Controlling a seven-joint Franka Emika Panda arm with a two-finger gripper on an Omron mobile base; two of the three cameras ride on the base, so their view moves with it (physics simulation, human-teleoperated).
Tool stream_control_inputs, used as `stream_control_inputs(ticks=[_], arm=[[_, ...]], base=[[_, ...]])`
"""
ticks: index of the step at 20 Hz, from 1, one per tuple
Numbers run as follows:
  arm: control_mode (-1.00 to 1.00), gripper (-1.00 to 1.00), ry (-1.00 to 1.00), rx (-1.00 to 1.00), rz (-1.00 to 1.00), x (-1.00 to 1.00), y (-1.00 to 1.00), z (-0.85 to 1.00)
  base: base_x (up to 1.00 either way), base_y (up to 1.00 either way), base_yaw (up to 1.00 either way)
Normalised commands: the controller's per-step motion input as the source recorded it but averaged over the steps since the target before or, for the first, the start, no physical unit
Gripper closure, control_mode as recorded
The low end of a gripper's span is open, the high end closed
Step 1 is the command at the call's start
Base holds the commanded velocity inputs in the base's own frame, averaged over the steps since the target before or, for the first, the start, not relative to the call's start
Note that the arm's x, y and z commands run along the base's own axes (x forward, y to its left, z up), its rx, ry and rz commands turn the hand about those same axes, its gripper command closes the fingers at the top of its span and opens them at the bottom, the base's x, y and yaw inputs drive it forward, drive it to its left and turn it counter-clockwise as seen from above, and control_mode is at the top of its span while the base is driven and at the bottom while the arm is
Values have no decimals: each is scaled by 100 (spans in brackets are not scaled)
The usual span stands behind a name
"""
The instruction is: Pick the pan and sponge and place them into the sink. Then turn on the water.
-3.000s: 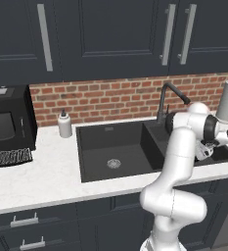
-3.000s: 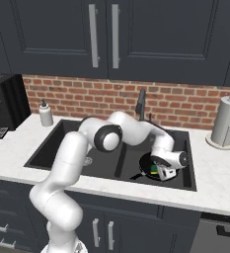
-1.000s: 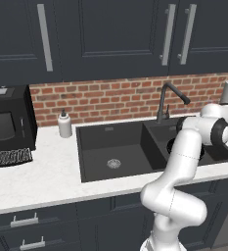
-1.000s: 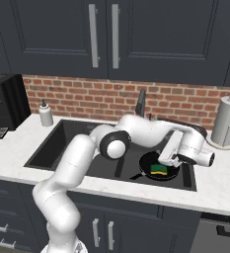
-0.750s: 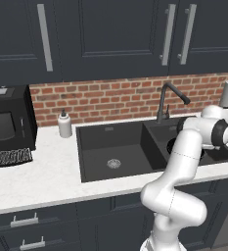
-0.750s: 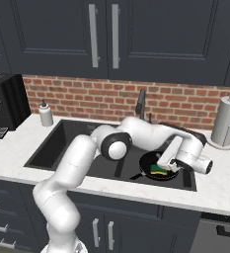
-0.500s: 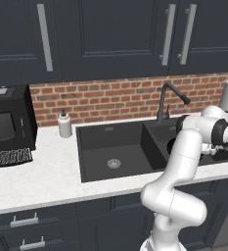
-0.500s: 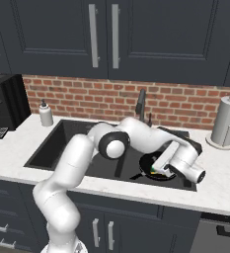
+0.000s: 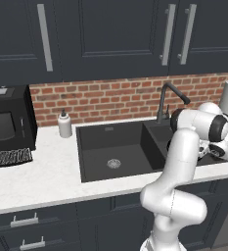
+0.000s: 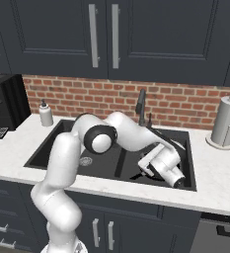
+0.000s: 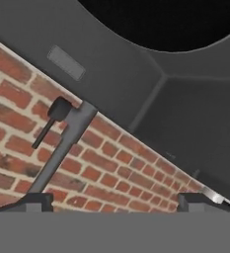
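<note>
Presently, the gripper hangs low in the right basin of the sink, tilted toward the faucet, jaws fully spread and empty. Rising carelessly, the wrist could strike the faucet neck or miss its small lever. The pan lies in the right basin; the sponge cannot be made out.

— What is seen on the white counter?
— A black machine is set at the far left, and a small white soap bottle is stood by the brick wall.
— And more?
— A dark sink is sunk into it, and a paper towel roll is stood at the right.
</note>
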Motion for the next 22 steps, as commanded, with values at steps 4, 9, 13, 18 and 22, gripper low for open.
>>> stream_control_inputs(ticks=[4,9,13,18,22], arm=[[-100,-100,1,10,-5,0,7,35],[-100,-100,7,21,0,0,0,33],[-100,-100,13,26,0,3,0,28],[-100,-100,14,25,0,1,0,11],[-100,-100,9,22,0,0,0,0]], base=[[0,0,0],[0,0,0],[0,0,0],[0,0,0],[0,0,0]])
